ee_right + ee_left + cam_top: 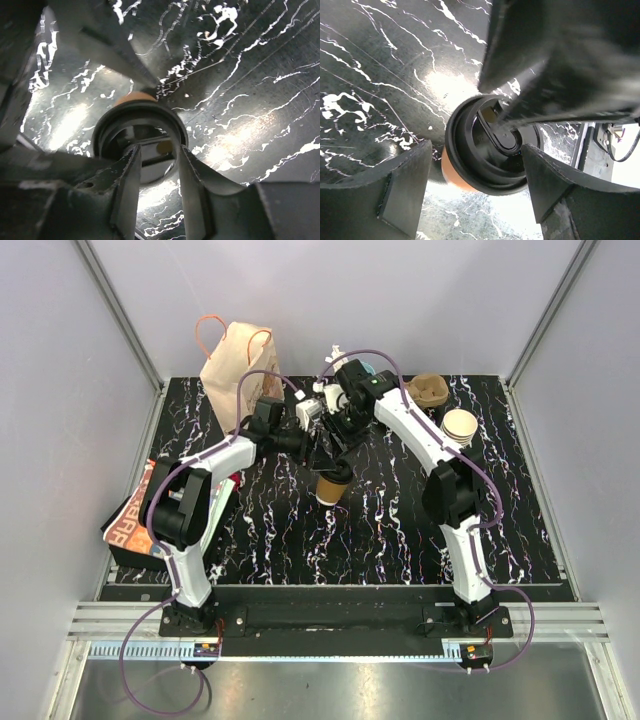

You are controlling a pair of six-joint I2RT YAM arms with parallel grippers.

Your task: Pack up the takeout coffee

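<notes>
Top external view: the coffee cup (329,492), tan with a black lid (337,473), stands upright near the middle of the bench (400,530), its long axis vertical. The left arm reaches it from 10 o'clock, the right arm from 1 o'clock.

Left wrist view: the left pincer (477,151) is spread wide and is close to the cup, with one finger (405,192) at 9 o'clock of the lid and the other over its rim at 4 o'clock. A narrow gap shows on the 9 o'clock side; contact on the other side cannot be told.

Right wrist view: the right pincer (157,152) hangs directly above the lid, fingers (129,175) narrowly parted over its sunken centre. Nothing shows gripped between them, and whether the tips touch the lid is unclear.

A paper bag (238,360) stands at 11 o'clock from the cup, well apart, and is the likely destination. The left arm seems the better placed. The cup does not yet lie between its fingers, so closing across the cup wall should need re-aiming, once the right pincer clears upward.
</notes>
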